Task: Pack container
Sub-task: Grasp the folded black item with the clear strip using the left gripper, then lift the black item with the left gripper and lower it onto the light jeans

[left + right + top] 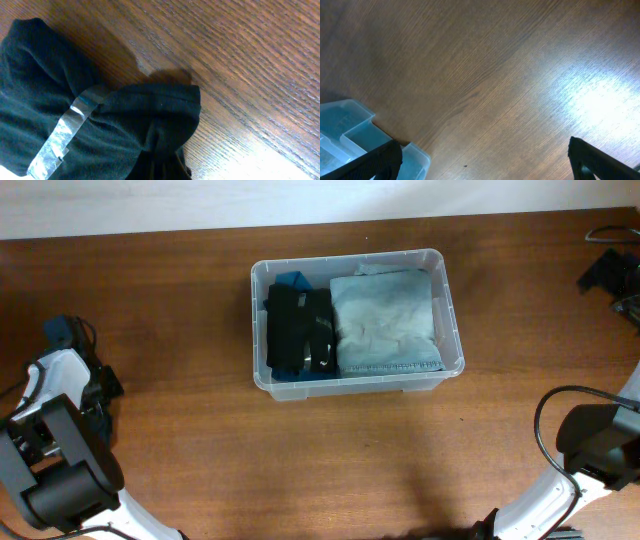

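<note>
Over the bench [495,75], the right jaws are spread wide, nothing held; the left jaws' state cannot be told. Grey, black and blue clothes [385,320] are packed in the container [400,381].

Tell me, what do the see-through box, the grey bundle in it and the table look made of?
The box looks like clear, glossy plastic: its contents show through the walls. The grey bundle looks like soft, matte cloth, folded and creased. The table looks like wood or wood-look veneer: fine grain, slight sheen.
</note>
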You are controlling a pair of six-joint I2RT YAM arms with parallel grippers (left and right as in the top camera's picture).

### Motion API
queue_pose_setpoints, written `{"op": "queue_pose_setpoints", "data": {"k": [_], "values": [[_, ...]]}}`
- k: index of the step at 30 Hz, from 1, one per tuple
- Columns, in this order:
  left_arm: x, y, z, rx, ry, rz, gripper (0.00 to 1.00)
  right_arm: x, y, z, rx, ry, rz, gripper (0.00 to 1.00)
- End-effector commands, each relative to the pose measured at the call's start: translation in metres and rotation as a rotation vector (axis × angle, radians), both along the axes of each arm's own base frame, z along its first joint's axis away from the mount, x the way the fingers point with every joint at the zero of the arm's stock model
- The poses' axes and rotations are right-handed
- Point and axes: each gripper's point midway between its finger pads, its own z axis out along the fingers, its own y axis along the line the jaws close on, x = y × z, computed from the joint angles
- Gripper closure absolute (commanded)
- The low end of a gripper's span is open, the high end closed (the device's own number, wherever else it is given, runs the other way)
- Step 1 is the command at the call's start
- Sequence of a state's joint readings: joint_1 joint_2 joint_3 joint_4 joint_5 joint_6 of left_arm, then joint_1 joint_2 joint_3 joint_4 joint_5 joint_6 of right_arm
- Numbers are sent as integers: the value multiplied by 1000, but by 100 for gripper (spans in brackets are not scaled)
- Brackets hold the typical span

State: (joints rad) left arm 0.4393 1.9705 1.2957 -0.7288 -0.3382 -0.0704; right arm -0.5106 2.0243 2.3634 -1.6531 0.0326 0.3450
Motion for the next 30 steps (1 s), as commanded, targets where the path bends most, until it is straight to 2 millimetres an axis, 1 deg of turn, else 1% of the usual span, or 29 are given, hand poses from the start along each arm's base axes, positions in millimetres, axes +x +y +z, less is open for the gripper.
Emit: {"op": "queue_pose_setpoints", "data": {"k": [1, 4, 6, 9, 12, 15, 17, 20, 24, 26, 27, 30], "values": [[8, -9, 3, -60, -31, -11, 99, -2, 0, 2, -1, -4, -12, 1], [27, -21, 19, -137, -89, -36, 99, -2, 0, 2, -1, -4, -12, 2], [42, -27, 36, -171, -125, -56, 99, -2, 0, 2, -1, -4, -12, 2], [63, -36, 73, -202, -171, -110, 99, -2, 0, 2, -1, -4, -12, 1], [77, -42, 112, -189, -201, -159, 99, -2, 0, 2, -1, -4, -12, 2], [93, -54, 153, -163, -240, -245, 99, -2, 0, 2, 0, -4, -12, 2], [102, -65, 178, -146, -266, -311, 99, -2, 0, 2, 0, -4, -12, 2], [117, -90, 215, -123, -323, -427, 99, -2, 0, 2, 0, -4, -12, 1], [140, -135, 259, -78, -410, -622, 99, -2, 0, 2, -1, -4, -12, 2], [149, -161, 278, -44, -443, -738, 99, -2, 0, 2, -1, -4, -12, 2], [153, -177, 288, -25, -462, -804, 99, -2, 0, 2, -1, -4, -12, 2], [161, -220, 306, 2, -505, -940, 99, -2, 0, 2, -1, -4, -12, 2]]}}
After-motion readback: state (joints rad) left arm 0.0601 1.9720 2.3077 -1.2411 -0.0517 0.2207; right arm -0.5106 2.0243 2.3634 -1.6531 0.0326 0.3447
